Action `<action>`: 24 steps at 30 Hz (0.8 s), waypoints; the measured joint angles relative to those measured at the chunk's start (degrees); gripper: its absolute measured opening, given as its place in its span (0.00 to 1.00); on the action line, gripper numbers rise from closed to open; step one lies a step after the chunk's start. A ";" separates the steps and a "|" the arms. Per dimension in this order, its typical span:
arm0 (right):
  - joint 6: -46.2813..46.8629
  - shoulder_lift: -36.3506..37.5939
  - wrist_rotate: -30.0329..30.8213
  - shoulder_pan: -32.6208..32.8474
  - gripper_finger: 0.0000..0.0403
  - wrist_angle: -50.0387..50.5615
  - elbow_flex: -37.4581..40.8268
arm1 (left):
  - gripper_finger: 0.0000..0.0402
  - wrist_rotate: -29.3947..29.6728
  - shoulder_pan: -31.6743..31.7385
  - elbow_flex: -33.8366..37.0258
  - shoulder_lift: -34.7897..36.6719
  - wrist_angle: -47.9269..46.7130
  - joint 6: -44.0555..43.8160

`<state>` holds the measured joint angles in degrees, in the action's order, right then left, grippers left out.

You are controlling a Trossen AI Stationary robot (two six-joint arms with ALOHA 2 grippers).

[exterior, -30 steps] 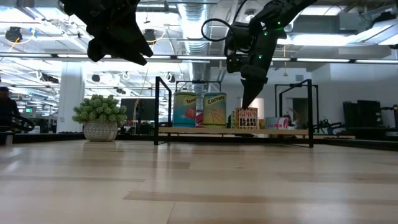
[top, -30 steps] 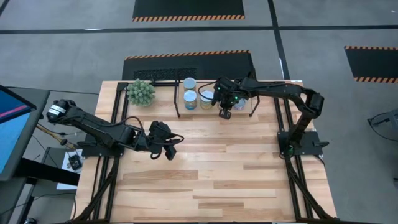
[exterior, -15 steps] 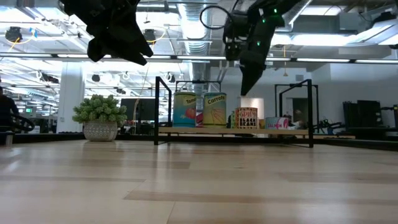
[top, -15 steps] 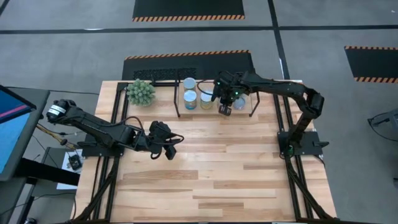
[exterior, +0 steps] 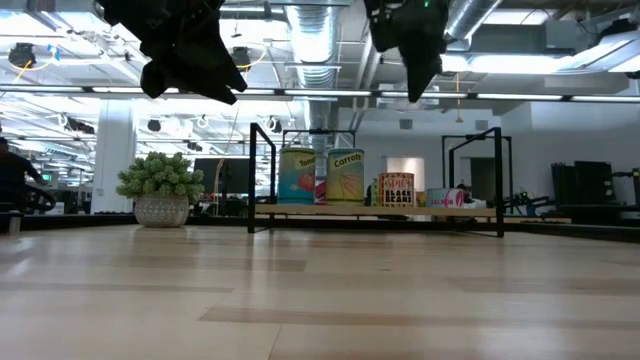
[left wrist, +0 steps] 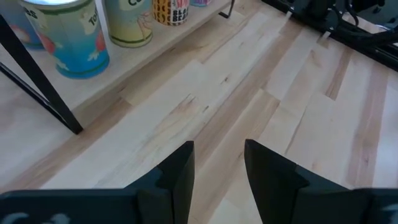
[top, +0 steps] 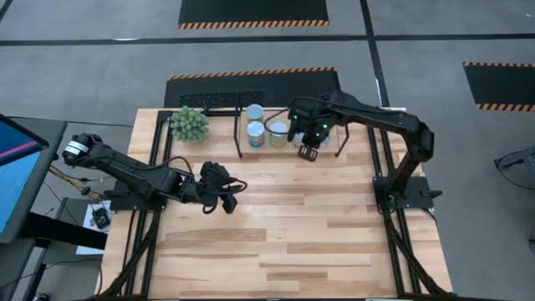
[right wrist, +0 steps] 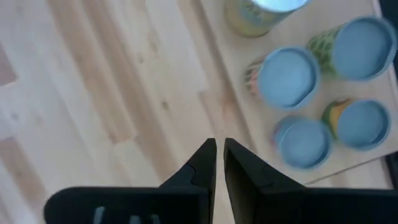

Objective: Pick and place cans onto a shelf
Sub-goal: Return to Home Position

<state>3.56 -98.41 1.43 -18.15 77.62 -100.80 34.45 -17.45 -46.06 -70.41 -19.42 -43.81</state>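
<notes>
Well, from above I see the short cylindrical silver-topped cans (top: 256,134) grouped on the low black-legged shelf (top: 266,147) with its light wood board, at the far edge of the pale wooden table (top: 276,251), beside the green spiky ball plant (top: 190,124). No can lies out on the planks, so I judge the placing done. The right claw (top: 308,152) hangs over the shelf's front edge. The left claw (top: 226,201) waits well apart over mid-table, out of the way.

At table height the cans stand upright in a row on the board, labels facing me. Both claws hang high above them, so I judge a retreat should clear every lid.

Through the left wrist camera that claw is spread and empty, pointed at the planks just before the shelf.

Through the right wrist camera the fingers are pressed almost together on nothing, with the round can tops close beside on the board. I would draw that arm away from the shelf before lowering it.
</notes>
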 joint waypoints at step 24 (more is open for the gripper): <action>16.19 0.00 10.45 33.58 0.14 7.50 -1.04 | 0.32 -8.28 0.00 0.00 -0.01 -0.07 -1.40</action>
<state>19.74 -98.41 11.88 15.43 85.12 -101.84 26.17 -17.45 -46.06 -70.42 -19.49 -45.21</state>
